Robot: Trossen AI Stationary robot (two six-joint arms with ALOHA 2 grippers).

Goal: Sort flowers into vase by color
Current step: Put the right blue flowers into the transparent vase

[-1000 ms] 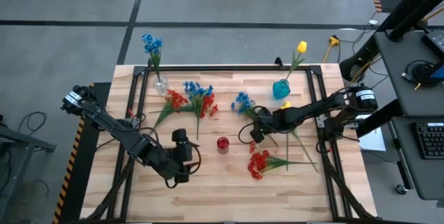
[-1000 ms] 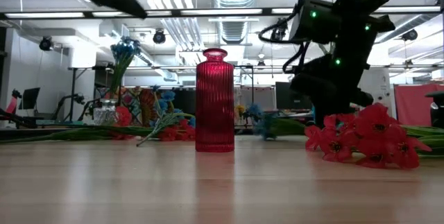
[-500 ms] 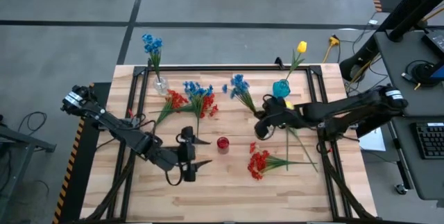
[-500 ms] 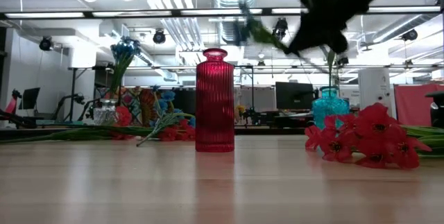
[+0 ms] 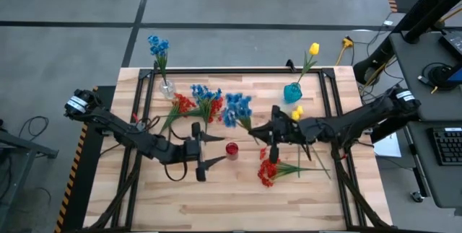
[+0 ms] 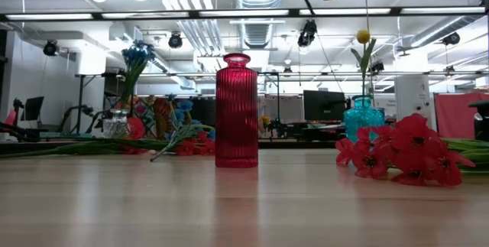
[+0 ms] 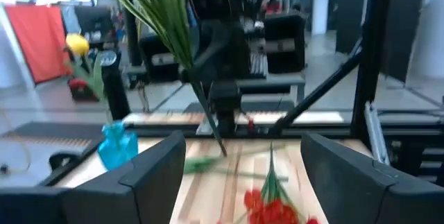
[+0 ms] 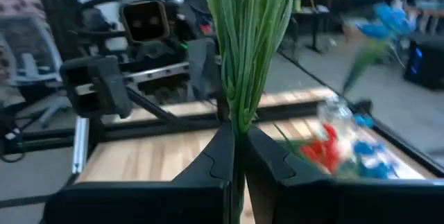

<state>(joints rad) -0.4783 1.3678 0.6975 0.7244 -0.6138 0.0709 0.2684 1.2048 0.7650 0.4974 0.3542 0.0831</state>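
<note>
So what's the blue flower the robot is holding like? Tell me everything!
The blue flower is a fake sprig: a cluster of small bright blue blossoms on thin green stems with long grassy leaves. The right hand is shut on its stem, holding it off the table, blossoms pointing toward the left arm. It hangs near the red vase, touching only that hand.

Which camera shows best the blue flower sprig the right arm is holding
The high view: it shows the whole blue sprig, blossoms to stem, at the right gripper. The right wrist view shows only green stems pinched between the fingers; the left wrist view shows leaves and stem; the low view shows no blossoms.
</note>
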